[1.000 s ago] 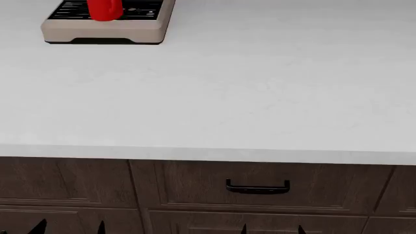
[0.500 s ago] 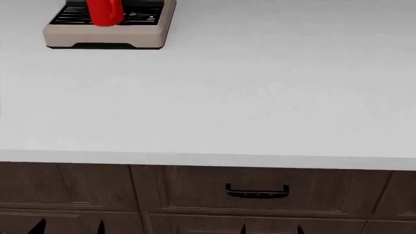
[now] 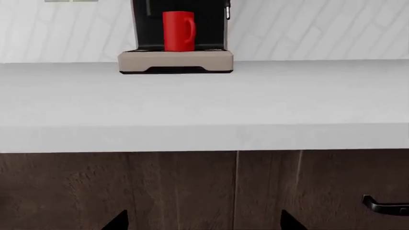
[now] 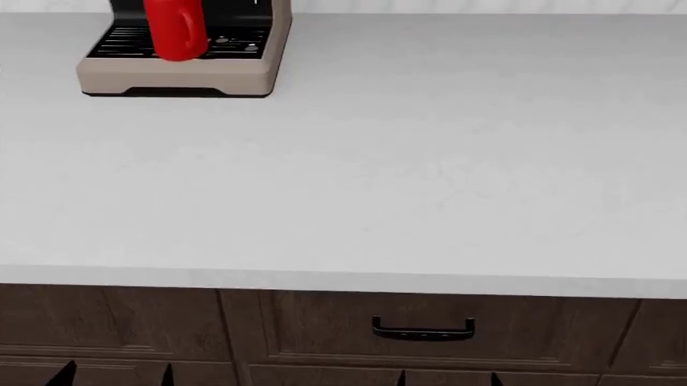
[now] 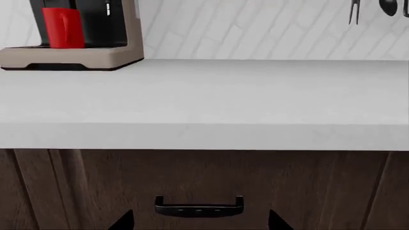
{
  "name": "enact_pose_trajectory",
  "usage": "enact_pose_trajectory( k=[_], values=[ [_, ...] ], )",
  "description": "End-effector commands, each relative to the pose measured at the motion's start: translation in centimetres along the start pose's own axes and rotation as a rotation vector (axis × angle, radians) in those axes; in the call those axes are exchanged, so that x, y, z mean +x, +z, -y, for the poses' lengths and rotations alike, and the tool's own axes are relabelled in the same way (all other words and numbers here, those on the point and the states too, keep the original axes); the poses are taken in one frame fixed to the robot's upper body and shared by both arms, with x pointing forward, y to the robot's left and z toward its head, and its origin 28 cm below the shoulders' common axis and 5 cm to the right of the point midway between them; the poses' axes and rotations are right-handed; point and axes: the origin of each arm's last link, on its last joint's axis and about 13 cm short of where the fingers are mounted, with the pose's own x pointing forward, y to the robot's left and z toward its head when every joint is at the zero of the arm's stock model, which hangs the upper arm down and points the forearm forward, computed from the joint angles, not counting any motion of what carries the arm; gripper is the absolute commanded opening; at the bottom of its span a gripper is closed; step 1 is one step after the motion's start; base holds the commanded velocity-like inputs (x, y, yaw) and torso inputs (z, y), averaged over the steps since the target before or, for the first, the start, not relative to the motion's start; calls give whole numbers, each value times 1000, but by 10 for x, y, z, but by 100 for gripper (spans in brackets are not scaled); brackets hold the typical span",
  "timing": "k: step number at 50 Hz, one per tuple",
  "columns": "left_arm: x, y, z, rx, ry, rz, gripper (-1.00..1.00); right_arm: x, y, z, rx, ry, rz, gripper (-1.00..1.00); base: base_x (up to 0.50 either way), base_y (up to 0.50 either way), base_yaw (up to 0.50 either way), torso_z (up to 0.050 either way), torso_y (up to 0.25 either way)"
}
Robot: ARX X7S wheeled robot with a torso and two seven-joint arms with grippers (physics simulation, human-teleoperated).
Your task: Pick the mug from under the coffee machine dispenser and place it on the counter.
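Observation:
The red mug (image 4: 174, 30) stands upright on the slotted black drip tray (image 4: 231, 39) of the beige coffee machine (image 4: 177, 74) at the counter's far left. The left wrist view shows the mug (image 3: 178, 31) in the black recess (image 3: 208, 28); the dispenser head is cut off above every view. The white counter (image 4: 408, 161) spreads broad in front. Both grippers hang below the counter edge, before the cabinet fronts. My left gripper (image 3: 204, 223) and right gripper (image 5: 199, 221) are open, with only their dark fingertips showing and nothing between them.
Dark brown cabinet fronts (image 4: 129, 322) run under the counter, with a black drawer handle (image 4: 424, 328) right in front of the right gripper. A white tiled wall (image 5: 255, 28) backs the counter, and utensils (image 5: 353, 12) hang on it at the far right.
The head view has shifted so the counter, machine and mug sit lower in the picture, and more of the mug shows. The fingertips stay at the bottom edge.

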Motion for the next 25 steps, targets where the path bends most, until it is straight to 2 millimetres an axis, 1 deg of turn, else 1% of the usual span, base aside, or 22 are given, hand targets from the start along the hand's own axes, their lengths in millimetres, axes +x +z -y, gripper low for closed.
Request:
enact_pose_trajectory(
  k=[1,7,10,14,17,25],
  values=[
    [-1,-1,0,5,-6,1,100,-1,0,0,-2,0,-1,100,0,0,0,50,0],
    [-1,1,0,-3,7,1,100,-1,0,0,-3,1,-1,100,0,0,0,50,0],
    [-2,2,-1,-12,11,4,100,0,0,0,-2,1,-1,100,0,0,0,0,0],
    [-1,2,1,38,10,1,100,1,-1,0,-6,6,2,100,0,0,0,0,0],
    [1,1,-1,17,18,8,100,2,2,-1,-3,4,12,100,0,0,0,0,0],
    [2,0,-1,11,22,1,100,3,0,0,-8,-7,18,100,0,0,0,0,0]
  ],
)
